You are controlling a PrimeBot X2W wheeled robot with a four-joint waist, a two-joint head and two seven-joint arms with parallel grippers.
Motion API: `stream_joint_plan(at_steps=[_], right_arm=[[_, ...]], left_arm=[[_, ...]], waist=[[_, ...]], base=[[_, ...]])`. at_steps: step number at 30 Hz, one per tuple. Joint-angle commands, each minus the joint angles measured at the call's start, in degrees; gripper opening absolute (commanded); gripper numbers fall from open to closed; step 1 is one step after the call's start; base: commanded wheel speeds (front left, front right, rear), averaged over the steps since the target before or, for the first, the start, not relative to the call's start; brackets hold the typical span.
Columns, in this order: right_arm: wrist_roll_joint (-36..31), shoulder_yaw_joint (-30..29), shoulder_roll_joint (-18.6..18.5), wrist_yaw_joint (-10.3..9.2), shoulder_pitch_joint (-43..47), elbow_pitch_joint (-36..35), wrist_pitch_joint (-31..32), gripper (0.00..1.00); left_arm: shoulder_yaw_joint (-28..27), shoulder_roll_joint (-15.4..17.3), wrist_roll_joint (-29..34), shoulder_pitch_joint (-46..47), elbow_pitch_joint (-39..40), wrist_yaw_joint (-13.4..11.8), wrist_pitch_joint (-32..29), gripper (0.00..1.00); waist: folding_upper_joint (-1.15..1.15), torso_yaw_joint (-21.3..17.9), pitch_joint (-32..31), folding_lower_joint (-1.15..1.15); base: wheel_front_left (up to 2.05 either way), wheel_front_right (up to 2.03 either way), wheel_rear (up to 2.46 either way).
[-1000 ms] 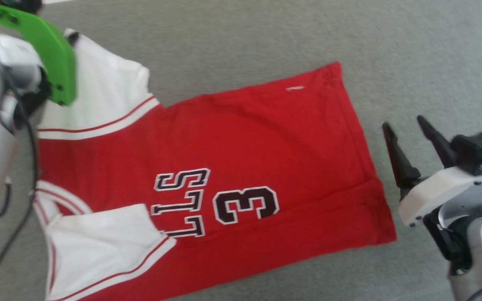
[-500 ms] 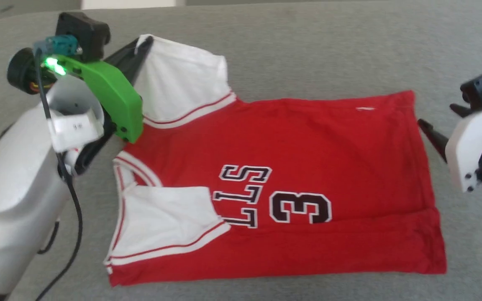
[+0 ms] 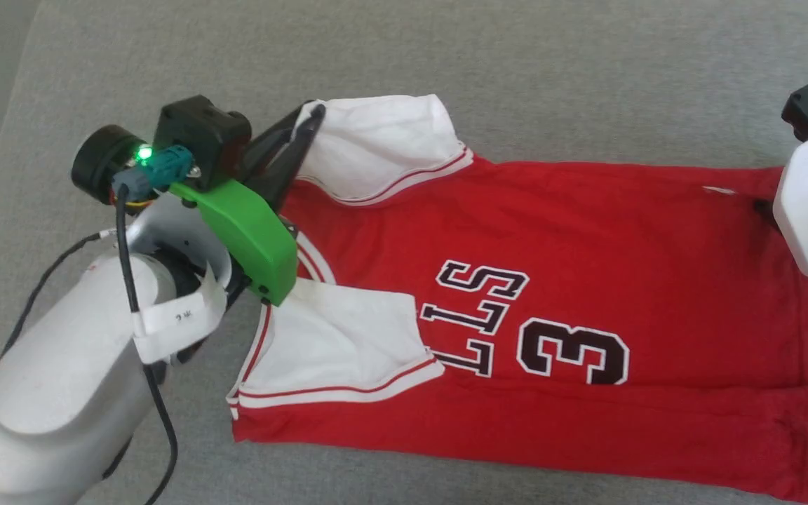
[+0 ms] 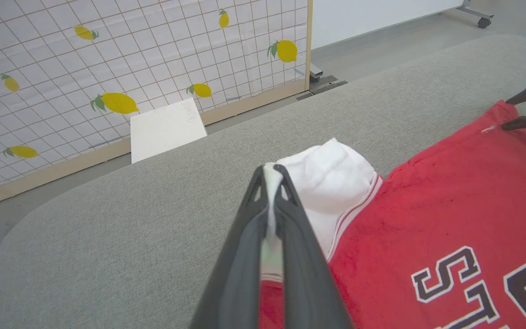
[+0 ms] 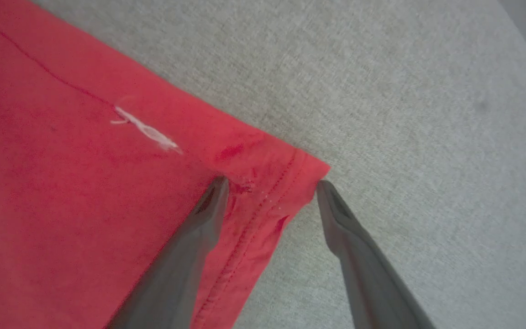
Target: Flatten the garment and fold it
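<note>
Across the grey padded surface (image 3: 516,77), the garment (image 3: 586,266) lies front-up, collar at the left and hem at the right, engaged along its far edge.

The red body is mostly flat, its near side already folded in over the front, so the work in hand appears to be folding the far side next. The left gripper (image 4: 272,171) is clamped on the outer edge of the far sleeve (image 3: 383,144), whose cloth bunches toward the fingers, probably to fold it over. The near sleeve (image 3: 341,344) lies turned inward over the first letters, folded in with the near side. The right gripper (image 5: 273,185) stands wide, one finger on the red cloth and the other on bare surface, straddling the far hem corner (image 5: 308,171), seemingly to pinch it and fold that edge over.
</note>
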State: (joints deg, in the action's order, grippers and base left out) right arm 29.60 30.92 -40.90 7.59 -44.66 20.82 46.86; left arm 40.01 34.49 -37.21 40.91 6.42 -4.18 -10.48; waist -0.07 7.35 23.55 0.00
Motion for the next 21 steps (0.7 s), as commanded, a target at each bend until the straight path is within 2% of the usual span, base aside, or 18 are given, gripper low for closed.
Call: stream_joint_plan(at_steps=[1, 7, 9, 15, 21], right_arm=[[0.86, 0.83, -0.04, -0.10, -0.67, 1.09, -0.32, 1.00], [3.30, 5.12, 0.10, -0.10, -0.04, 4.89, -2.42, 1.00], [4.50, 6.64, 0.16, -0.10, 0.23, 5.12, -3.23, 0.00], [5.33, 7.75, -0.32, -0.10, -0.92, 6.29, -8.64, 0.00], [5.51, 5.41, -0.03, -0.10, -0.46, 8.65, -14.31, 0.00]], left_arm=[[0.20, -0.31, 0.45, -1.01, 0.47, -0.48, 0.38, 0.00], [0.98, -0.96, 0.46, -1.80, 0.51, -0.66, 0.88, 0.00], [1.01, -1.16, 0.13, -2.10, 0.23, -0.73, 1.04, 0.00], [0.09, -0.87, -0.94, -3.08, -1.37, -1.04, 2.30, 0.00], [-0.96, -0.40, -2.29, -5.40, -3.19, -2.01, 3.75, 0.00]], waist=[[0.07, 1.69, 1.64, 0.00], [0.07, 2.38, 2.29, 0.00], [0.07, 2.42, 2.25, 0.00], [0.07, 1.53, 0.20, 0.00], [0.07, 0.01, -4.37, 0.00]], base=[[0.00, 0.00, 0.00], [0.00, 0.00, 0.00], [0.00, 0.00, 0.00], [0.00, 0.00, 0.00], [0.00, 0.00, 0.00]])
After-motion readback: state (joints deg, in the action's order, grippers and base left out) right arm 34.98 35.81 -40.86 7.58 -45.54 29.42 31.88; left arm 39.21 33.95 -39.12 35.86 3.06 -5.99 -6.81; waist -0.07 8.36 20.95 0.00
